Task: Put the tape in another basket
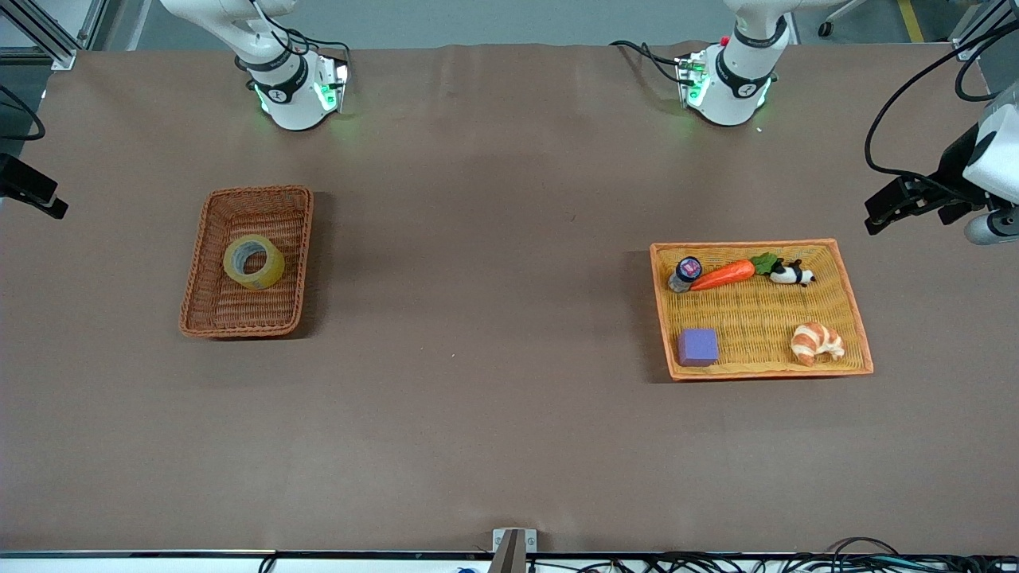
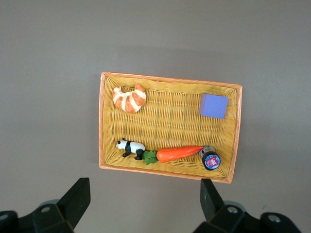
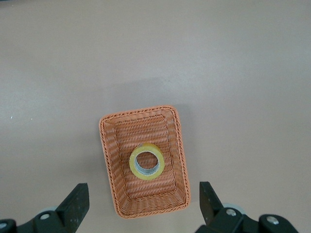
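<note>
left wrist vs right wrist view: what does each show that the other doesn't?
Only the left wrist view: the orange-yellow tray basket holding a croissant, purple block, toy panda, carrot and small capped jar, with the open left gripper above it.
Only the right wrist view: the dark reddish-brown basket with the tape lying in it, under the open right gripper.
Both: the brown table, seen from above between spread fingers holding nothing.
</note>
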